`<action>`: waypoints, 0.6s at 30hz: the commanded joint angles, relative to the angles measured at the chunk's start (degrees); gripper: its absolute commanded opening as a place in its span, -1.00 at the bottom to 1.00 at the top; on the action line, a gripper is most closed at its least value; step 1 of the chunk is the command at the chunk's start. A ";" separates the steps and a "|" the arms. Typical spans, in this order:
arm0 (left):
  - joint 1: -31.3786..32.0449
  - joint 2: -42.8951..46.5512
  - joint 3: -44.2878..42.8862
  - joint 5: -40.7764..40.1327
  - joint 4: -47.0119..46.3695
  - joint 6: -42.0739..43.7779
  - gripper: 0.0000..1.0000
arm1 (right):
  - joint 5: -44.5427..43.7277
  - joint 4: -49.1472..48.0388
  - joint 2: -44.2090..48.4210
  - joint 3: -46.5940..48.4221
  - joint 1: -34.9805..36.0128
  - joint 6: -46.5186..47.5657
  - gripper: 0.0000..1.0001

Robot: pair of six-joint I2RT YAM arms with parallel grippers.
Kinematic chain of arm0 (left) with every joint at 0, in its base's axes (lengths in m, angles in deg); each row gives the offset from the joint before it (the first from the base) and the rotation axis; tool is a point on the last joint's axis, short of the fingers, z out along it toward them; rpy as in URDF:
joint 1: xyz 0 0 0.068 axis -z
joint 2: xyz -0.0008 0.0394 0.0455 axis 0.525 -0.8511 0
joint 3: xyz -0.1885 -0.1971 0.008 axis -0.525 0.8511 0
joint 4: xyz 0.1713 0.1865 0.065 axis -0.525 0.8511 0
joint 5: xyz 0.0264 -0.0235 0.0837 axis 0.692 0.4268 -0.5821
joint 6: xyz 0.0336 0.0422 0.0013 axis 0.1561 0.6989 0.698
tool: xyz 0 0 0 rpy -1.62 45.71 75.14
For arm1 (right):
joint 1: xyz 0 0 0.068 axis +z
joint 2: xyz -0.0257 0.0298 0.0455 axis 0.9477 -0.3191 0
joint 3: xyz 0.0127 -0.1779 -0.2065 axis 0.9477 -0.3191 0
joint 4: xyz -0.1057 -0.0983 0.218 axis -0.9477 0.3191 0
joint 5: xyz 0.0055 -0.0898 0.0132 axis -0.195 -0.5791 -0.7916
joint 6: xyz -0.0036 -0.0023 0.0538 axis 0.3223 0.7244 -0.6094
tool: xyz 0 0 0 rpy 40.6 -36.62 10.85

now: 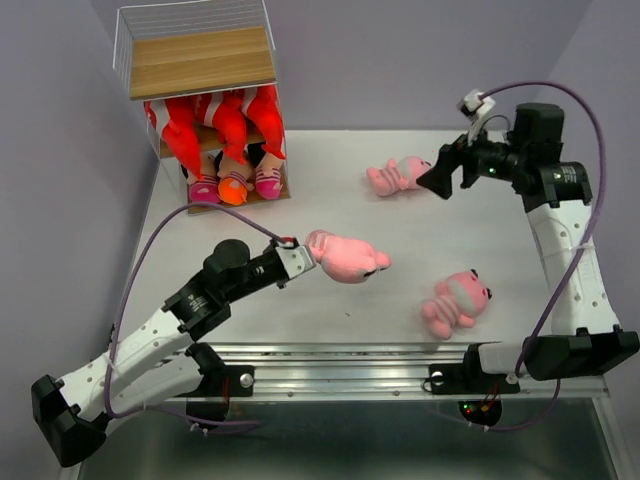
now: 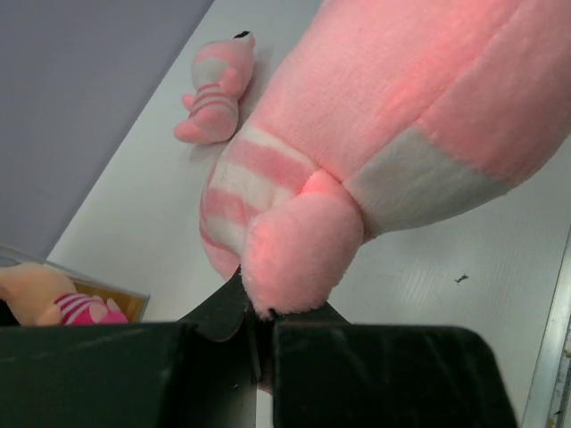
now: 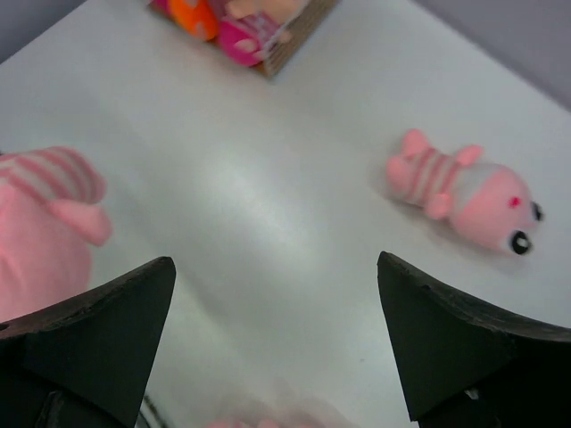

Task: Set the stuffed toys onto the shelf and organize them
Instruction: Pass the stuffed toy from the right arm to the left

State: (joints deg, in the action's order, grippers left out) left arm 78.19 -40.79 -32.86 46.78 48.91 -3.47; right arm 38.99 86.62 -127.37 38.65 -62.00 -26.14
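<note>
My left gripper (image 1: 312, 251) is shut on a pink striped animal (image 1: 347, 257) and holds it over the middle of the table; in the left wrist view (image 2: 264, 314) the jaws pinch its foot (image 2: 303, 259). Two more pink striped animals lie on the table, one at the far right (image 1: 396, 176) and one at the near right (image 1: 456, 300). My right gripper (image 1: 433, 180) is open and empty beside the far one (image 3: 464, 184). The shelf (image 1: 200, 62) stands at the far left, with red sharks (image 1: 228, 120) on its middle board and dolls (image 1: 234, 182) on the bottom board. Its top board is bare.
A purple wall runs along the left and back. A metal rail (image 1: 400, 355) lines the table's near edge. A purple cable (image 1: 150, 250) loops from the left arm toward the shelf's foot.
</note>
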 commanded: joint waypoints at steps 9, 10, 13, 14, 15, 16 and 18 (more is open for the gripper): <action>-0.47 -5.45 -30.80 -27.49 11.16 -27.83 -1.00 | 2.63 -26.73 2.70 -24.96 -10.88 -15.97 1.00; -0.55 -6.34 -36.33 -29.61 14.04 -30.10 -1.00 | 3.16 -29.10 2.88 -26.74 -10.88 -16.76 1.00; -1.25 -9.76 -43.84 -37.96 17.05 -34.42 -1.00 | 5.26 -32.61 2.97 -32.63 -10.88 -18.25 1.00; -1.61 -11.60 -48.56 -42.07 19.15 -35.65 -1.00 | 5.71 -33.85 3.14 -34.22 -10.88 -19.04 1.00; -2.13 -12.66 -50.78 -43.77 20.04 -36.53 -1.00 | 6.32 -36.48 3.41 -37.28 -10.88 -20.53 1.00; -3.62 -13.54 -53.15 -44.83 21.27 -37.85 -1.00 | 6.50 -37.89 3.85 -38.79 -10.88 -21.50 1.00; -5.55 -16.09 -59.13 -47.46 23.82 -39.52 -1.00 | 6.24 -38.61 5.25 -40.64 -10.88 -21.16 1.00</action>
State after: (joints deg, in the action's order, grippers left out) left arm 75.43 -54.21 -83.57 9.99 68.42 -36.43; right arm 42.48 57.45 -125.74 0.27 -73.08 -44.33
